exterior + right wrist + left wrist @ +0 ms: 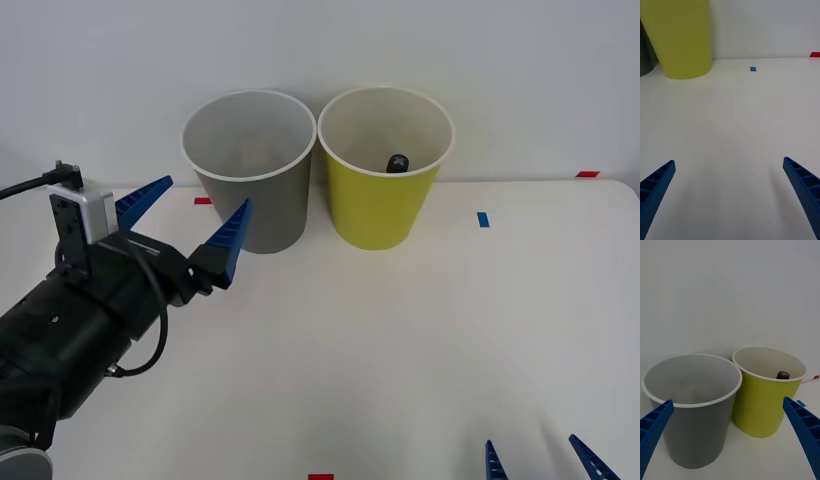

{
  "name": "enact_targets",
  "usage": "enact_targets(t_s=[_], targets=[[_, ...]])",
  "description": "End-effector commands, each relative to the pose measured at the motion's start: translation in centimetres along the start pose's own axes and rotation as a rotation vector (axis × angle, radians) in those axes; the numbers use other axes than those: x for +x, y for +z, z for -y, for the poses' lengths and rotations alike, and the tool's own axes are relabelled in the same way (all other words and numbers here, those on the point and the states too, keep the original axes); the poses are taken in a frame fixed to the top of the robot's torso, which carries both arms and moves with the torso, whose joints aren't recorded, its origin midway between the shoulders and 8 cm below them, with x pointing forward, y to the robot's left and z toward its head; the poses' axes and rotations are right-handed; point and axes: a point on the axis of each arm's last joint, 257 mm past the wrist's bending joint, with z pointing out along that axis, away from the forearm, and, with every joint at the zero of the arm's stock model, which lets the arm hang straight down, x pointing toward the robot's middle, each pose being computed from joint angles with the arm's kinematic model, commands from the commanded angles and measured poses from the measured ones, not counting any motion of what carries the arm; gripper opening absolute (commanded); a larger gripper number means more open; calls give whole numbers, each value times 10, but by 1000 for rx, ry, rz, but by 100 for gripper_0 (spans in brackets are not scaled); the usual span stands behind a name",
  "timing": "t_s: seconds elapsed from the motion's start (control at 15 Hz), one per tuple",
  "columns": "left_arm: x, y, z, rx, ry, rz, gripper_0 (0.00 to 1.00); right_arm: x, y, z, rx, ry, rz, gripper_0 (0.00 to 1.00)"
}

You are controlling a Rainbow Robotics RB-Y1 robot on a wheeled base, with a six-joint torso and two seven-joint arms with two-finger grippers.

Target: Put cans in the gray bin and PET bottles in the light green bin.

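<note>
One PET bottle, two bins

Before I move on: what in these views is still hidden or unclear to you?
- PET bottle in the light green bin: front and left wrist views show just its black cap; the bin wall hides the rest.
- Gray bin: contents blurred, indistinct in both views.
- Right gripper: front view's bottom edge cuts it to fingertips.
- Left gripper: open, empty.
</note>
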Motion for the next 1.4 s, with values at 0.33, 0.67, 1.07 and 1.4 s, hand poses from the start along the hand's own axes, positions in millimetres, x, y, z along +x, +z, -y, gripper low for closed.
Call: enact_targets(t_s=[0.33,0.67,1.07,1.4], targets=[[22,-17,-9,-32,-36,-39,100,0,0,0,0,0,0,100],[38,-36,-9,-73,-32,-31,100,0,0,0,0,0,0,100],[74,-58,-18,-125,63,-37,100,0,0,0,0,0,0,100],[120,-75,-41,-173,-3,-51,100,0,0,0,0,0,0,100]])
